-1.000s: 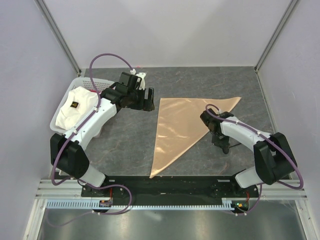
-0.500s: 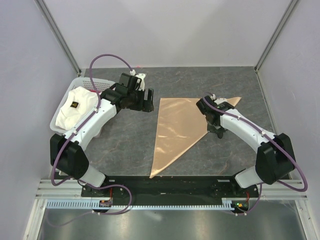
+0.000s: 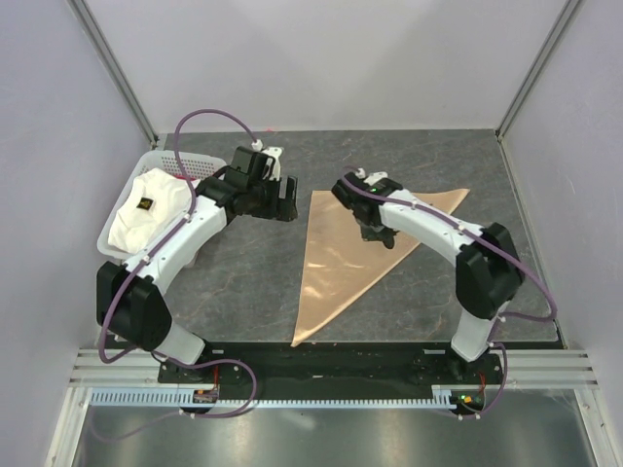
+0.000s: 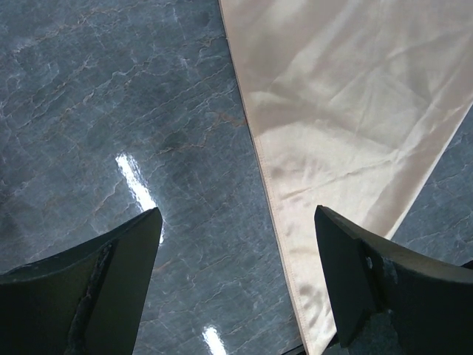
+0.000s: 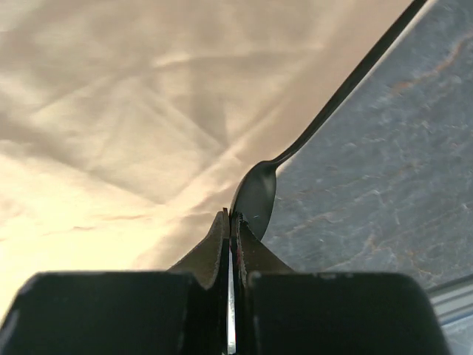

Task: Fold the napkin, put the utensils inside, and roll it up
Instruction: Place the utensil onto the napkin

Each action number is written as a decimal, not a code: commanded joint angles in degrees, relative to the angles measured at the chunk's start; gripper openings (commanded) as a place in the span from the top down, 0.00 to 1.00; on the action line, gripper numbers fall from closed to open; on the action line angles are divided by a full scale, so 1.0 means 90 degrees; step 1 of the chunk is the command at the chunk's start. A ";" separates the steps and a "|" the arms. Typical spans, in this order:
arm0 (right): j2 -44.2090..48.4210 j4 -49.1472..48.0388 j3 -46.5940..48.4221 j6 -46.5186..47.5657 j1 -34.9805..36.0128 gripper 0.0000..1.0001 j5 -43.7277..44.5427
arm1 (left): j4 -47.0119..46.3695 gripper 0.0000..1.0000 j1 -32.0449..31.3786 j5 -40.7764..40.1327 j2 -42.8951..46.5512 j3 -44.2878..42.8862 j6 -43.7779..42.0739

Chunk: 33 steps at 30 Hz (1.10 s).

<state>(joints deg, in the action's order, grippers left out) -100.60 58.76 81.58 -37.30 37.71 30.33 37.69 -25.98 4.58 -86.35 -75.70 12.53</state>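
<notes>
Seen from above, the light is bright and even, with only soft, faint shadows under the arms (image 3: 185, 233) on the table (image 3: 243, 282). The napkin (image 3: 336, 263) carries a mild sheen. In the left wrist view, white glare streaks the table at 9 and 6 o'clock, and the left gripper (image 4: 238, 214) is dark and soft-edged at 8 and 4 o'clock. In the right wrist view the napkin washes out pale at 9 o'clock. The spoon (image 5: 255, 196) shows a small glint, and the right gripper (image 5: 230, 218) is a blurred black mass at 6 o'clock.
</notes>
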 commanded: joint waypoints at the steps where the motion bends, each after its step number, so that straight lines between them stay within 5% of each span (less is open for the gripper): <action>1: -0.0744 0.0316 0.0768 -0.0191 0.0360 1.00 0.0195 | -0.0243 0.08 0.0035 -0.0059 0.0443 0.0110 -0.0153; 13: -0.1839 0.0599 0.1541 -0.0641 0.0594 1.00 -0.0440 | -0.0282 0.08 0.0054 0.0038 0.0658 0.0179 -0.0084; 33: -0.1889 0.0990 0.1150 -0.1383 0.0956 1.00 -0.0196 | -0.0331 0.08 0.0054 0.0370 0.0727 0.0208 0.0004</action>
<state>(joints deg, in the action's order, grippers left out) -118.04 65.93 92.38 -48.01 45.91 26.92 37.10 -25.71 6.61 -82.13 -73.84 12.56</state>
